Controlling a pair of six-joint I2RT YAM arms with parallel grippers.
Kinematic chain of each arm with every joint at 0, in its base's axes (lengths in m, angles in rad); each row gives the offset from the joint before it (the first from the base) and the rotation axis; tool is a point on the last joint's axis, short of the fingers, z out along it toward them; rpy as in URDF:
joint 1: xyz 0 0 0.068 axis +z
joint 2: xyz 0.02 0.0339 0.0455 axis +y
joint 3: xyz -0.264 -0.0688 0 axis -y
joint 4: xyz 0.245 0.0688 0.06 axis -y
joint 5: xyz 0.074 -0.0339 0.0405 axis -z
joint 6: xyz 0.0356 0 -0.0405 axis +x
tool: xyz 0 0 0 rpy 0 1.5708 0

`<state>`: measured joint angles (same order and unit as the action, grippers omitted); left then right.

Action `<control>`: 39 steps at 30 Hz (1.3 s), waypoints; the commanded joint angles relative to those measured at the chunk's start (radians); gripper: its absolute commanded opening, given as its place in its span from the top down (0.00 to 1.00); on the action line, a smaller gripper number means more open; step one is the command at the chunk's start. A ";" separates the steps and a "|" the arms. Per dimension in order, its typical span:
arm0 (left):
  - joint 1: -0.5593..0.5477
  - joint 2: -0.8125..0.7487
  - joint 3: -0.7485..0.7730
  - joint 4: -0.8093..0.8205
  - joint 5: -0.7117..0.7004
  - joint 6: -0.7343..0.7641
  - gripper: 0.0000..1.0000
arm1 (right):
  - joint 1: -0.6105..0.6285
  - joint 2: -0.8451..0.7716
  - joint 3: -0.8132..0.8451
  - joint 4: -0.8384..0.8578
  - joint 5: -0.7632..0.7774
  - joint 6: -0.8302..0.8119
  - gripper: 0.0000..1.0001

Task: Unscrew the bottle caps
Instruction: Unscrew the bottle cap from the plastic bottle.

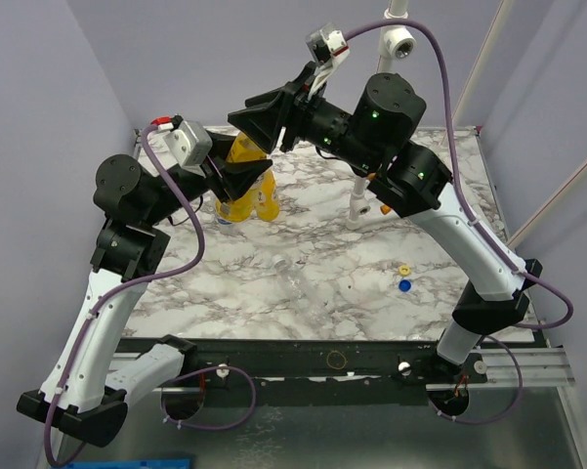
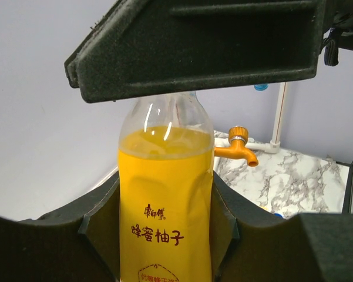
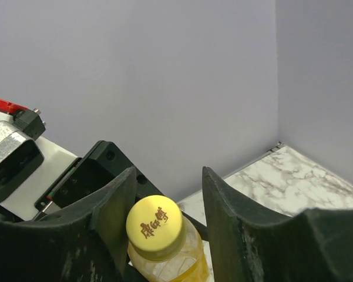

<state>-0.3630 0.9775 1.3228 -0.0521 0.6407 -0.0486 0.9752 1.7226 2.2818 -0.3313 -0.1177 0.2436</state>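
Note:
A yellow-orange bottle point(image 2: 164, 200) with a yellow label stands upright, and my left gripper point(image 2: 164, 235) is shut on its body, a jaw pressed to each side. From above, the same bottle point(image 1: 244, 149) shows between the two grippers. Its yellow cap point(image 3: 154, 226) sits between the fingers of my right gripper point(image 3: 169, 182), which hangs over the bottle top. The left finger touches the cap; the right finger point(image 3: 223, 205) stands apart from it, so this gripper is open. In the left wrist view the right gripper's body hides the cap. My left gripper point(image 1: 236, 181) is below my right gripper point(image 1: 261, 119).
A second yellow bottle point(image 1: 268, 198) stands just right of the held one. A loose yellow cap point(image 1: 404, 271) and a blue cap point(image 1: 404, 286) lie at the right front. A white post point(image 1: 356, 200) with an orange tap point(image 2: 238, 147) stands mid-table. A clear bottle point(image 1: 303, 278) seems to lie near the middle.

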 commanded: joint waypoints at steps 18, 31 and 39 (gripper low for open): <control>-0.009 0.055 0.081 0.030 0.606 -0.424 1.00 | 0.000 -0.121 -0.139 0.227 -0.788 -0.064 0.99; -0.042 0.045 0.113 0.036 0.661 -0.502 1.00 | -0.006 -0.120 -0.184 0.294 -1.051 0.003 0.65; -0.042 -0.003 0.047 -0.051 0.283 -0.218 1.00 | -0.006 -0.152 -0.159 0.142 -0.241 -0.054 0.00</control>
<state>-0.4072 1.0107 1.4101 -0.0387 1.2057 -0.4541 0.9699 1.5833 2.0888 -0.0868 -0.7876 0.1997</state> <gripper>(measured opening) 0.480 0.981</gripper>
